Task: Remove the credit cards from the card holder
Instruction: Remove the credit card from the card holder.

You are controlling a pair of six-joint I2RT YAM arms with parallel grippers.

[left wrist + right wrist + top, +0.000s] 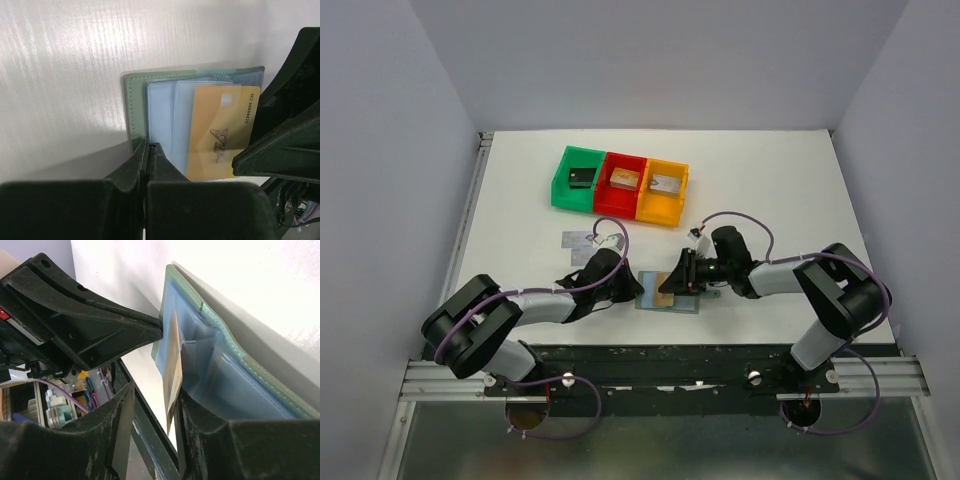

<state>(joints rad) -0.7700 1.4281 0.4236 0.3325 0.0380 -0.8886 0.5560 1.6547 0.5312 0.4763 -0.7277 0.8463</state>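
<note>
While silvery cards lie out already, a gold card sits partly in the card holder; right gripper spread around it, left gripper pressed together at the holder's edge.

Card holder hemmed in: left gripper at left edge, right gripper over middle. Near side blocked by arm bases. Far side open table up to bins; loose cards far-left.
</note>
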